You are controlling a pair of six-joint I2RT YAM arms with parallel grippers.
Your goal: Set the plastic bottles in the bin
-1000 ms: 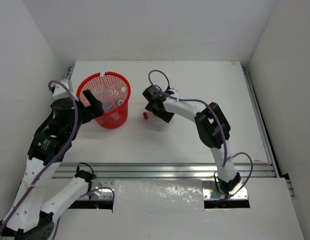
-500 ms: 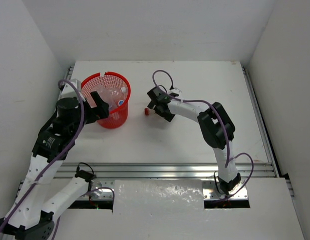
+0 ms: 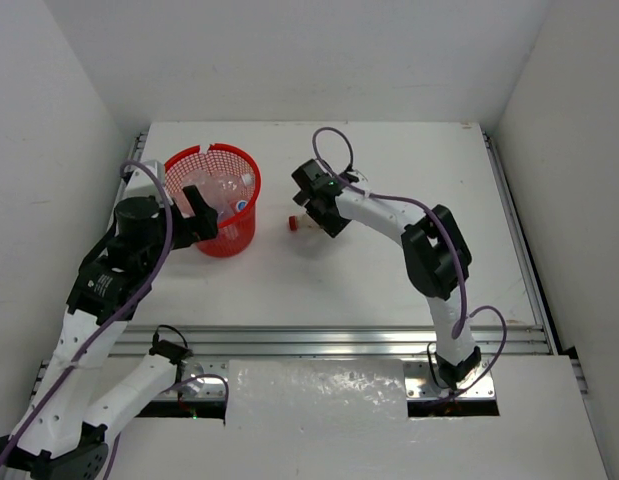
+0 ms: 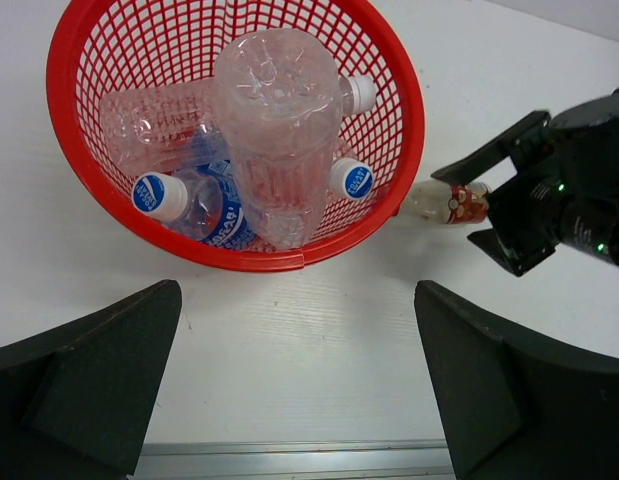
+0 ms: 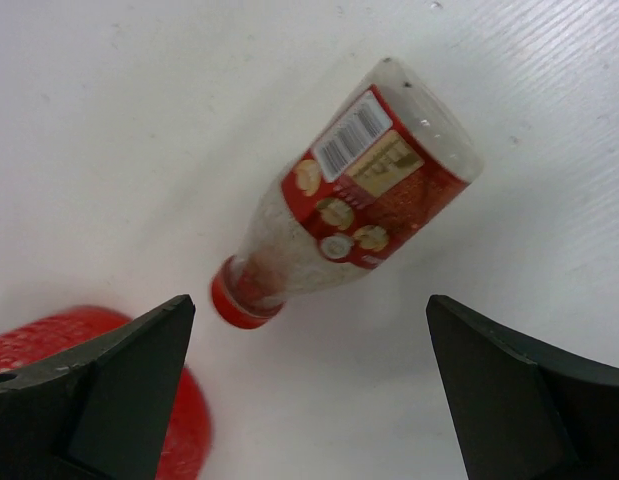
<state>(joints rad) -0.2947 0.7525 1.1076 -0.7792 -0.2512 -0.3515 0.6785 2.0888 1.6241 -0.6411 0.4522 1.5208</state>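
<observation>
The bin (image 3: 170, 172) is a red mesh basket at the left back of the table, also in the left wrist view (image 4: 239, 262). Several clear bottles lie in it, two with blue-marked caps (image 4: 152, 195). A red-labelled bottle with a red cap (image 5: 359, 200) lies on its side on the table just right of the bin (image 3: 300, 224) (image 4: 447, 200). My right gripper (image 5: 309, 335) is open and empty right above this bottle (image 3: 317, 212), apart from it. My left gripper (image 4: 297, 300) is open and empty on the near side of the bin (image 3: 201, 215).
A metal rail (image 3: 329, 340) runs along the table's near edge. White walls close in the left, back and right sides. The right arm (image 4: 559, 190) reaches in next to the bin's right side. A slice of the bin's rim (image 5: 49, 340) shows in the right wrist view.
My right gripper has shifted slightly back over the red-labelled bottle. My left arm has moved a little right toward the bin. The bottle has barely moved.
</observation>
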